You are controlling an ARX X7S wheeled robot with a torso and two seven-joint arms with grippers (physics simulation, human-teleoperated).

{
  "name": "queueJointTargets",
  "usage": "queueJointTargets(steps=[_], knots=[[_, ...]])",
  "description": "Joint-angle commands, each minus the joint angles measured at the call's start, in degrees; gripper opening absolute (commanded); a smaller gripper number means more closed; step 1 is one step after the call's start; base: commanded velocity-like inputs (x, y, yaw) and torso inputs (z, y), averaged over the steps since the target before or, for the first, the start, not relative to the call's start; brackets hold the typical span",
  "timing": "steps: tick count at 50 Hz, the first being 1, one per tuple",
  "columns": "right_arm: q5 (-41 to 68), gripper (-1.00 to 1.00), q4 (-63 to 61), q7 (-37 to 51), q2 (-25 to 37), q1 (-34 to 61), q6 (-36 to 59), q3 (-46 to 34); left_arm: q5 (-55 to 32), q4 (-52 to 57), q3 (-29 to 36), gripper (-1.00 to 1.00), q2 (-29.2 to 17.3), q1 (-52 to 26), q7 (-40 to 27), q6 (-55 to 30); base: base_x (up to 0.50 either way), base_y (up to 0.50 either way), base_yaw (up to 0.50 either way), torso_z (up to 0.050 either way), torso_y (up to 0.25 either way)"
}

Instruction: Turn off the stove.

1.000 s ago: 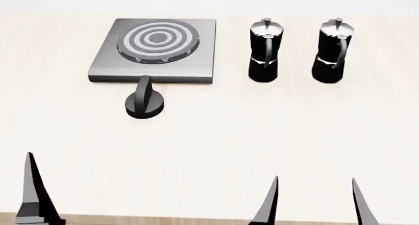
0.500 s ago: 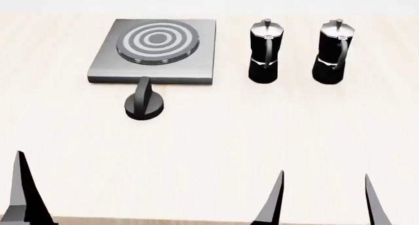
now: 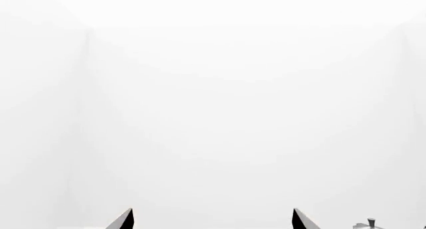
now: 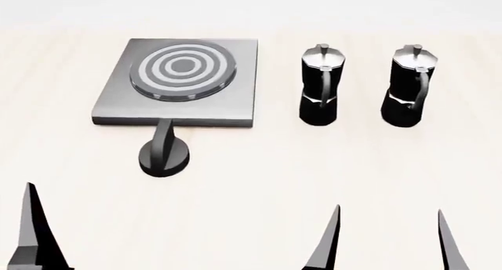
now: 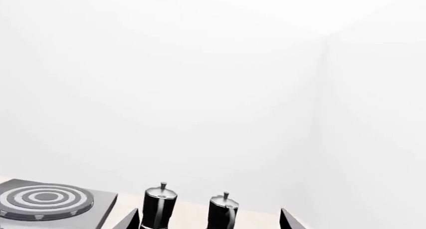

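The stove (image 4: pixel 227 99) is a flat grey metal plate with a round ringed burner (image 4: pixel 183 69), at the table's back left. Its round black ridged knob (image 4: pixel 163 156) stands just in front of the plate, apart from both grippers. The stove also shows in the right wrist view (image 5: pixel 47 201). My right gripper (image 4: pixel 388 240) is open and empty near the table's front edge, well short of the knob. My left gripper shows one fingertip (image 4: pixel 32 235) at the front left in the head view; in the left wrist view (image 3: pixel 213 219) its fingers stand wide apart and empty.
Two black-and-silver moka pots (image 4: pixel 320 86) (image 4: pixel 408 86) stand right of the stove; they also show in the right wrist view (image 5: pixel 159 206) (image 5: pixel 224 211). The light wooden table (image 4: pixel 259 182) stretches between the knob and my grippers. White walls lie behind.
The head view has moved forward: stove, knob and pots now sit lower in the frame. The grippers stay near the front edge, the left fingertip shifted slightly.
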Motion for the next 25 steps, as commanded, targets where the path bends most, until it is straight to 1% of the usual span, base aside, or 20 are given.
queueJointTargets(steps=[1, 25], knots=[[-1.32, 1.0, -0.16, -0.3, -0.79, 0.16, 1.3, 1.17, 0.71, -0.6, -0.87, 1.0, 0.89, -0.06, 1.26, 0.07, 0.27, 0.0, 0.0, 0.0, 0.0], [-0.4, 1.0, -0.16, 0.32, 0.07, 0.12, 1.29, 0.5, 0.54, -0.76, -0.3, 1.0, 0.22, 0.12, 0.51, 0.56, 0.26, 0.0, 0.0, 0.0, 0.0]])
